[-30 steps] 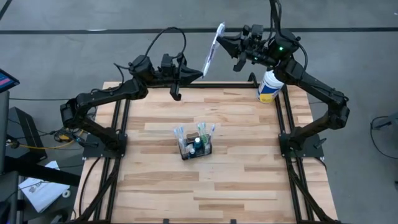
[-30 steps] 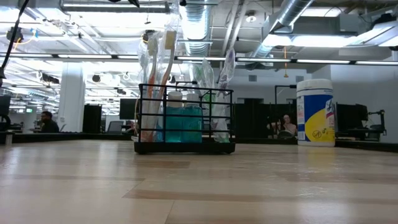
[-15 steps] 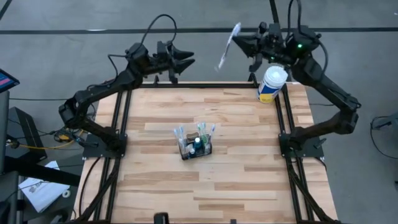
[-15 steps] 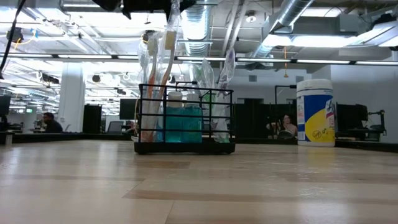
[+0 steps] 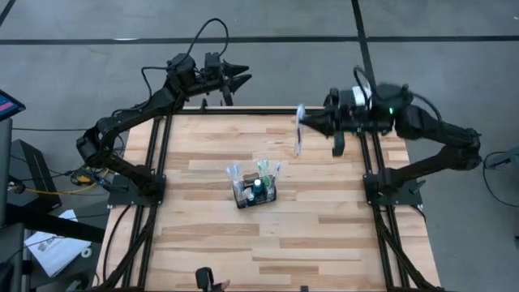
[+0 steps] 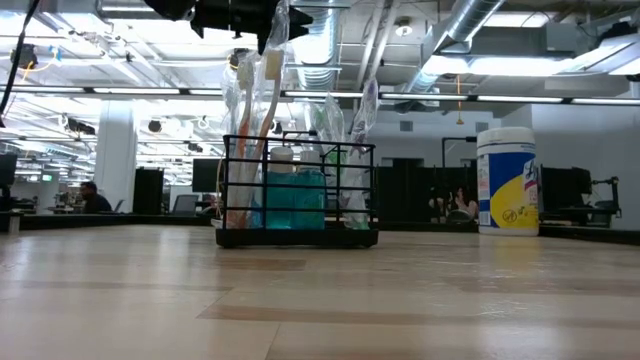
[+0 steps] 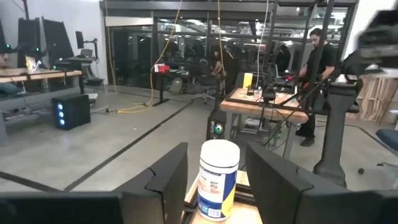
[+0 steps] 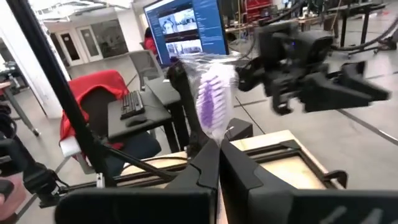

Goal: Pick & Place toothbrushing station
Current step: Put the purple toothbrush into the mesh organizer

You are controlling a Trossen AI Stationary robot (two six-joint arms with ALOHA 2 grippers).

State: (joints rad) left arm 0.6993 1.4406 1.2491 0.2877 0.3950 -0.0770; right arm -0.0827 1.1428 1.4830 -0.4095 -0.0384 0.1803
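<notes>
The toothbrushing station (image 5: 255, 191) is a black wire basket with several toothbrushes and a teal bottle. It stands on its base mid-table, also in the low view (image 6: 298, 190). My right gripper (image 5: 306, 123) is over the table's far right part, up and to the right of the station. It is shut on a clear-wrapped toothbrush (image 5: 298, 134) with purple bristles (image 8: 213, 93). My left gripper (image 5: 240, 79) hangs open past the far edge, with nothing between its fingers (image 7: 214, 158). My right gripper pinches the wrapped toothbrush between its two fingers (image 8: 208, 163), on the handle just below the bristle head (image 8: 217, 140). The fingers reach in about level from the table's right and lie across the brush. The brush is lifted clear of the table.
A white-and-yellow wipes tub (image 6: 507, 180) stands at the table's far right corner and shows ahead of the left fingers (image 7: 218, 180). In the high view my right arm (image 5: 405, 122) covers it. Black frame rails (image 5: 158, 162) line both table sides. People stand in the room beyond.
My left gripper has opened, let go of the wrapped toothbrush and drawn back toward the far edge. My right gripper, still shut on the brush, has swung from beyond the far edge toward the near edge and over the table. The brush has turned with it.
</notes>
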